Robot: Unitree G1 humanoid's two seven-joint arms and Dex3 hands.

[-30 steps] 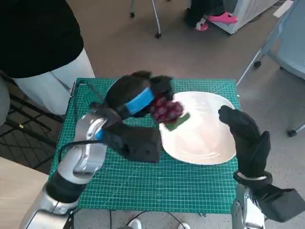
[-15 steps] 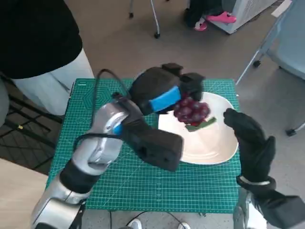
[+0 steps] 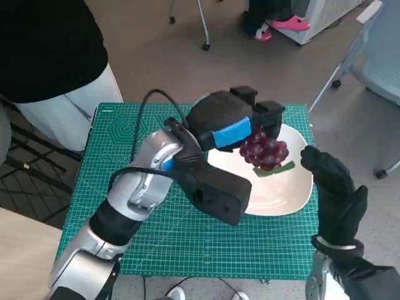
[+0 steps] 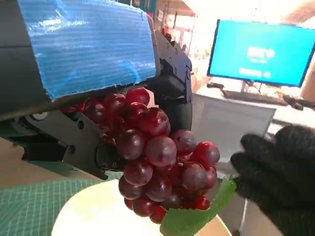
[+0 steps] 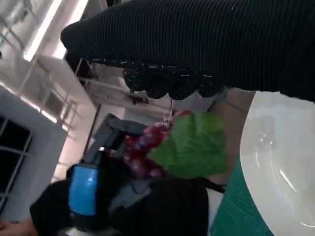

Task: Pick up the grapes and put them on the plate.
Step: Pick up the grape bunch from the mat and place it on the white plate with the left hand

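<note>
While held over plate (image 3: 294, 194) near mat's far right corner: grapes (image 3: 265, 150) gripped by left hand (image 3: 234, 125), right hand (image 3: 334, 187) empty, spread; placing step; next, lower and release.

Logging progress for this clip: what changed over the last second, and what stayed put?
The left hand, holding the grapes, carried them from the plate's left edge to above its middle. The grapes are not released. The right hand remains open beside the plate; plate and green mat unmoved.
</note>
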